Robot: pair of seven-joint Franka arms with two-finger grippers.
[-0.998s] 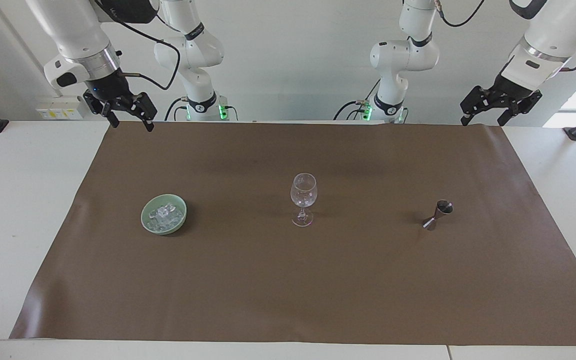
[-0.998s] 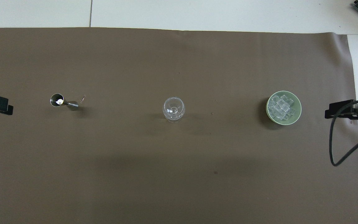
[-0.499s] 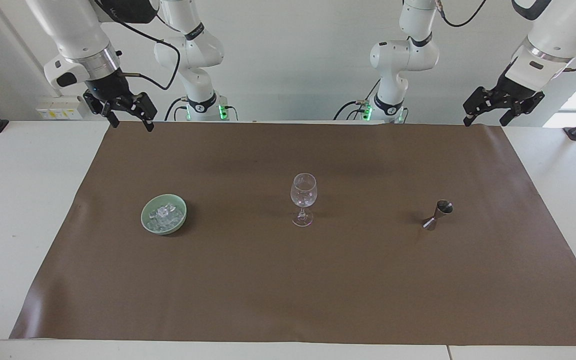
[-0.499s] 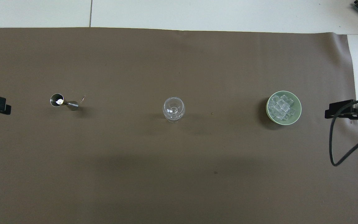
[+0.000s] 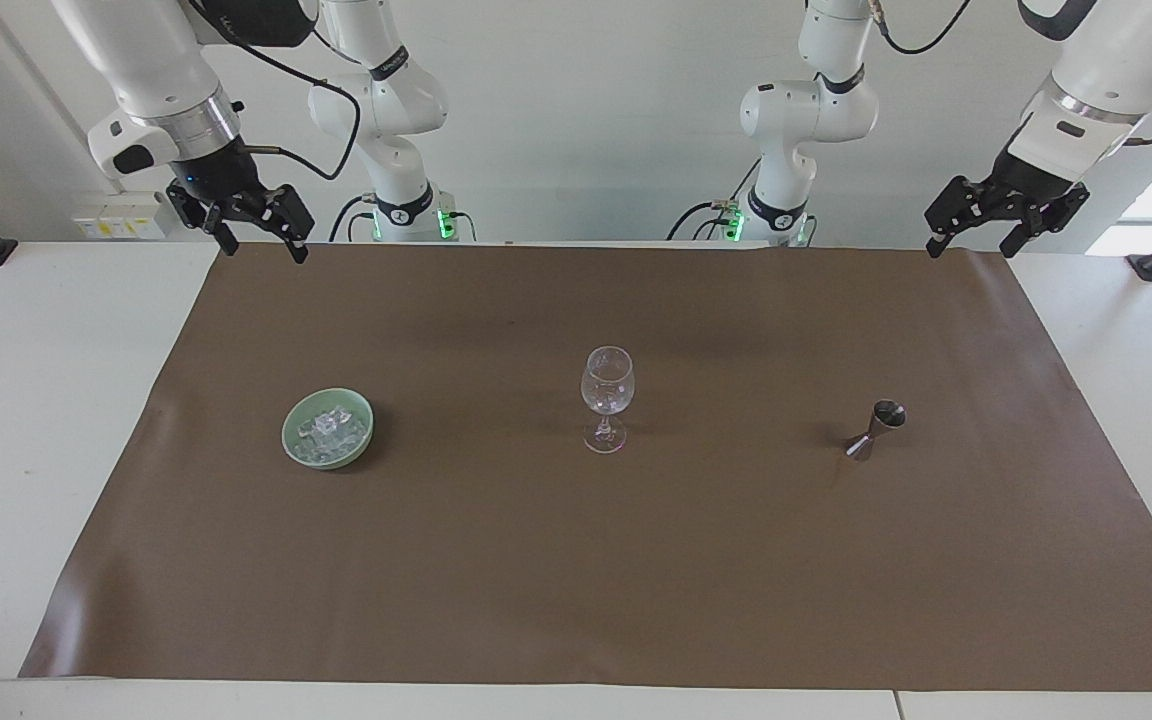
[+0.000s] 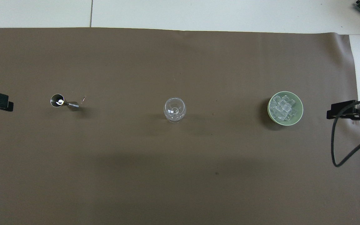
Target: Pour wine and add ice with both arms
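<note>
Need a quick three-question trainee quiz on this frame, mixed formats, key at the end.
1. True or false: the ice lies in the green bowl.
2. Which stands between the bowl and the metal jigger? A) wine glass B) bottle C) spoon
3. Fill in: the right gripper and the left gripper both hang up in the air with their jaws ____, holding nothing.

Key: 1 true; 2 A; 3 open.
</note>
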